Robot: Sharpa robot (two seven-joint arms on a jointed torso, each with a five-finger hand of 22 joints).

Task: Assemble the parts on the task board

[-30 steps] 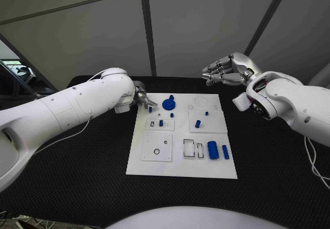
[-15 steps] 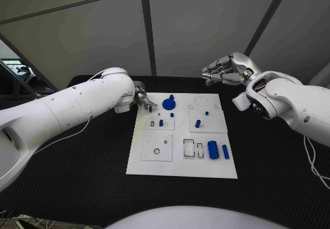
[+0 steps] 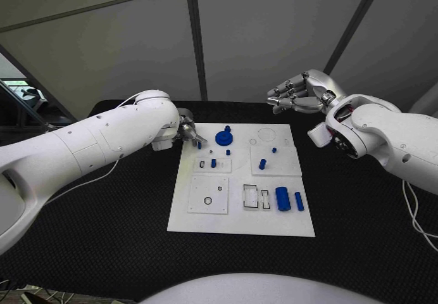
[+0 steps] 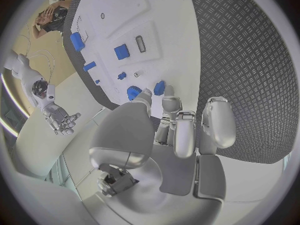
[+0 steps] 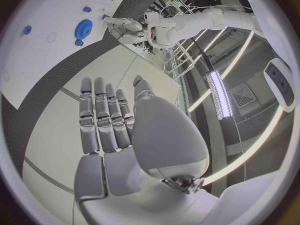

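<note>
You see the task board (image 3: 206,215) centred on the table (image 3: 100,234); the left hand (image 3: 189,132) sits at its far-left corner, the right hand (image 3: 299,90) beyond its far-right corner.

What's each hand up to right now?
Left hand hovers by a small blue part at the task board far corner. Right hand open, raised beyond board. Nothing blocking.

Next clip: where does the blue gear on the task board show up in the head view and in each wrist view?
Head view: the blue gear lies near the far edge of the task board, beside the left hand.
Left wrist view: the gear sits just beyond the left hand's fingertips.
Right wrist view: the gear lies on the board, near the left hand.
Shared landmark: the left hand beside the gear.
</note>
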